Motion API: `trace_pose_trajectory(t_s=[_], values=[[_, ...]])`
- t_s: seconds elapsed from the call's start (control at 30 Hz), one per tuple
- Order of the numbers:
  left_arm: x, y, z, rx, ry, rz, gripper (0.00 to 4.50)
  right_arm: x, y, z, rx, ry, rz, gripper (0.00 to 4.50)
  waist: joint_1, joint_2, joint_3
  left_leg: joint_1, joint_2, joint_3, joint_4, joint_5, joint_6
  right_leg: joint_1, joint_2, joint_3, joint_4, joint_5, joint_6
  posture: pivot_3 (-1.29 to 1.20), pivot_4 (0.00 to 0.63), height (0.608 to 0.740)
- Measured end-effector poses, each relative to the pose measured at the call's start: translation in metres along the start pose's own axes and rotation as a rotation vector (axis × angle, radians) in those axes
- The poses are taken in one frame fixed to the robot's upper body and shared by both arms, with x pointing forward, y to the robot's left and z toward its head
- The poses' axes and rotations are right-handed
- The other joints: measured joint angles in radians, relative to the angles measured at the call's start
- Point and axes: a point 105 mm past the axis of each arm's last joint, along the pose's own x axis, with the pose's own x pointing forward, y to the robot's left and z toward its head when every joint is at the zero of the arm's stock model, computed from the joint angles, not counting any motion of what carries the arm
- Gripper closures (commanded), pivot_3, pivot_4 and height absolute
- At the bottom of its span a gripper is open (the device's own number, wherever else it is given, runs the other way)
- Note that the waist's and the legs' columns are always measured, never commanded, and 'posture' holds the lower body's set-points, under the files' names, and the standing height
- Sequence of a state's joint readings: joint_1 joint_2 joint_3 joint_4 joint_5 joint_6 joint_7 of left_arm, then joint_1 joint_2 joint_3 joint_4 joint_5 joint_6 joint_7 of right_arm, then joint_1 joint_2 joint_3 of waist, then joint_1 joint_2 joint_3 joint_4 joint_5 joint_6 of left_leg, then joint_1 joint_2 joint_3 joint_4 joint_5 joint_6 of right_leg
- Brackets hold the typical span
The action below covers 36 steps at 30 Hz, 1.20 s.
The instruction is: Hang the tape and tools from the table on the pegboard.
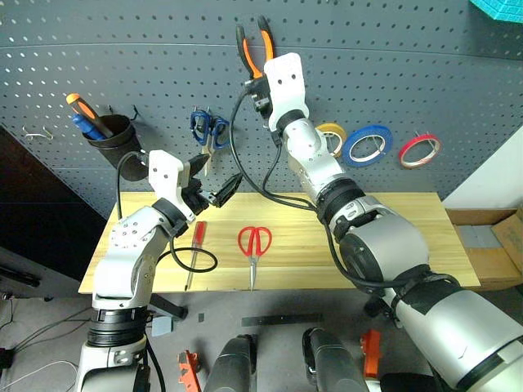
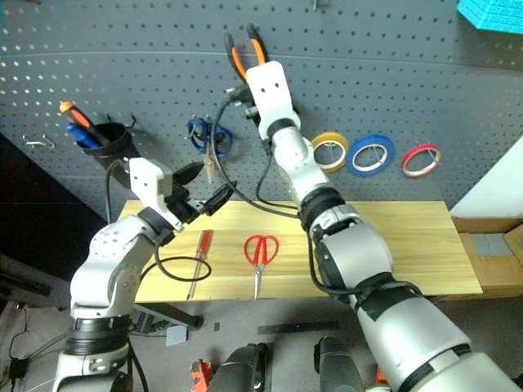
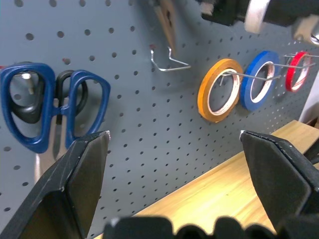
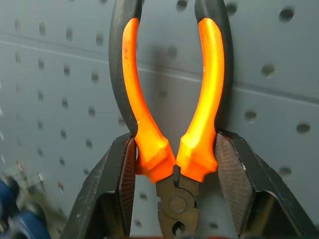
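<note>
My right gripper (image 4: 175, 140) is raised against the dark grey pegboard (image 1: 409, 65) and shut on the orange-and-black pliers (image 1: 254, 47), handles pointing up. The pads grip the lower ends of the handles (image 4: 149, 149). The left gripper (image 1: 214, 175) hangs open and empty above the table's left part, facing the board below the blue scissors. On the light-wood table (image 1: 392, 237) lie the red-handled scissors (image 1: 254, 242) and, to their left, the slim red screwdriver (image 1: 196, 245). The thin red tape ring (image 1: 419, 150) hangs on a hook at the board's right.
A yellow roll (image 1: 333, 137) and a blue roll (image 1: 367, 145) hang beside the red tape. Blue-handled scissors (image 1: 209, 126) hang left of centre, with an empty wire hook (image 3: 169, 62) near them. A black cup (image 1: 113, 139) holding an orange-handled screwdriver is mounted far left. Cardboard boxes (image 1: 490, 245) stand at the right.
</note>
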<state>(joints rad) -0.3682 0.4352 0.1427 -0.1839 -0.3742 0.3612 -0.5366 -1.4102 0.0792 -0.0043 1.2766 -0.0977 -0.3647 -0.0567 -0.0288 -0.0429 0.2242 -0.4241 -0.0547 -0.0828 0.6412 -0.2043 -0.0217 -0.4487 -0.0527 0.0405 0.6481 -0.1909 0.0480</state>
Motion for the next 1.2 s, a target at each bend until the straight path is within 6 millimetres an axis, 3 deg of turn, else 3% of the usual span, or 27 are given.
trace_pose_trajectory(t_s=[0.2, 0.33, 0.6, 0.93, 1.07, 1.2], values=[[0.006, -0.002, -0.003, 0.005, 0.001, -0.008, 0.0, -0.018, -0.006, -0.045, -0.065, 0.111, -0.005, 2.68, 0.0, 0.0, 0.0, 0.0, 0.0, 0.0, 0.0, 0.0, 0.0, 0.001, 0.0, 0.0, 0.0, 0.0, 0.0, 0.1, 0.187, 0.74], [0.006, -0.001, -0.005, 0.01, 0.006, -0.003, 0.0, -0.019, -0.006, -0.047, -0.076, 0.123, -0.002, 2.68, 0.0, 0.001, 0.001, 0.002, 0.0, 0.0, -0.001, 0.0, 0.0, 0.002, 0.0, 0.0, 0.0, 0.0, 0.0, 0.08, 0.186, 0.74], [0.012, 0.0, -0.005, 0.007, -0.007, 0.002, 0.0, -0.023, -0.006, -0.066, -0.093, 0.247, 0.029, 0.05, -0.001, 0.001, 0.001, 0.01, 0.0, 0.0, -0.001, 0.0, 0.0, 0.01, 0.0, -0.001, -0.002, -0.001, 0.0, 0.05, 0.186, 0.74], [0.013, -0.001, -0.026, -0.044, 0.083, 0.035, 0.0, -0.059, 0.001, -0.126, -0.059, 0.512, 0.092, 0.05, -0.006, 0.001, 0.001, 0.009, 0.0, 0.001, -0.002, 0.0, 0.001, 0.009, 0.0, 0.0, -0.002, 0.0, 0.0, 0.0, 0.177, 0.74], [0.003, -0.008, -0.054, -0.091, 0.211, 0.05, 0.0, -0.078, 0.009, -0.131, -0.073, 0.515, 0.184, 0.05, -0.01, 0.001, 0.001, 0.008, 0.0, 0.0, -0.004, 0.0, 0.001, 0.008, -0.001, 0.0, -0.003, -0.001, 0.0, -0.02, 0.178, 0.74], [-0.012, -0.017, -0.085, -0.129, 0.37, 0.084, 0.0, -0.121, 0.017, -0.12, -0.023, 0.539, 0.364, 0.05, -0.011, 0.002, 0.001, 0.008, 0.0, 0.0, -0.004, -0.001, 0.002, 0.008, -0.001, 0.0, -0.003, -0.001, 0.001, -0.05, 0.184, 0.74]])
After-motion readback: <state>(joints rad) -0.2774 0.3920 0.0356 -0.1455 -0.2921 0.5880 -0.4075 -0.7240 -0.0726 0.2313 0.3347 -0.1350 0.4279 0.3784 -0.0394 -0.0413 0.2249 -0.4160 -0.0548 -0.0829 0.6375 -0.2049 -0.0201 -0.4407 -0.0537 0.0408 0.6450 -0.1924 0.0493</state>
